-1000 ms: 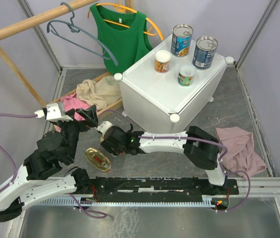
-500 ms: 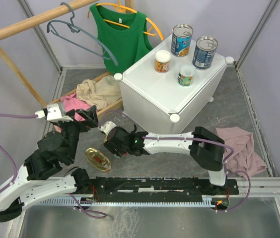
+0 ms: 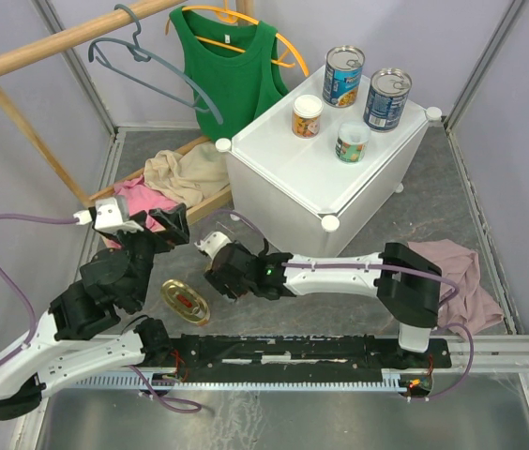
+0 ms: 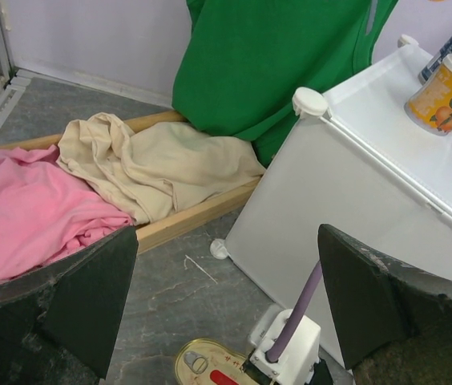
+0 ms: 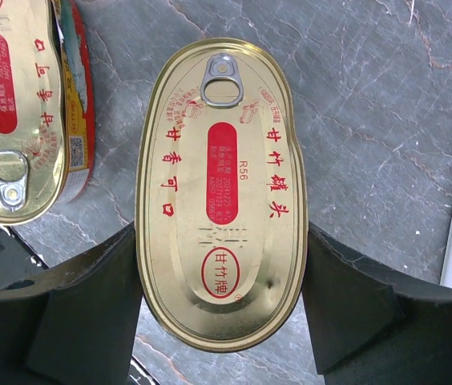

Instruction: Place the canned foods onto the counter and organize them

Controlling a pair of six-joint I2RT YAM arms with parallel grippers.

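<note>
My right gripper (image 5: 220, 297) is shut on a flat oval gold tin (image 5: 220, 192) with a red label, one finger on each long side, above the grey floor. A second gold tin (image 5: 18, 104) lies on the floor to its left, and the top view shows this second tin (image 3: 185, 302) too. In that view the right gripper (image 3: 218, 277) is low in front of the counter (image 3: 293, 173). Two tall blue-labelled cans (image 3: 343, 76) (image 3: 387, 98) and two small white-lidded cans (image 3: 307, 116) (image 3: 351, 142) stand on the counter. My left gripper (image 4: 226, 305) is open and empty, facing the counter's corner.
A wooden tray (image 3: 210, 199) holds pink cloth (image 4: 26, 216) and beige cloth (image 4: 154, 160) left of the counter. A green top (image 3: 227, 66) hangs on a wooden rack with a grey hanger (image 3: 152, 66). A mauve cloth (image 3: 452, 277) lies on the floor at the right.
The right arm has shifted to the right and toward its base with the tin in its jaws. The left arm has dipped slightly. The tin on the floor has not moved.
</note>
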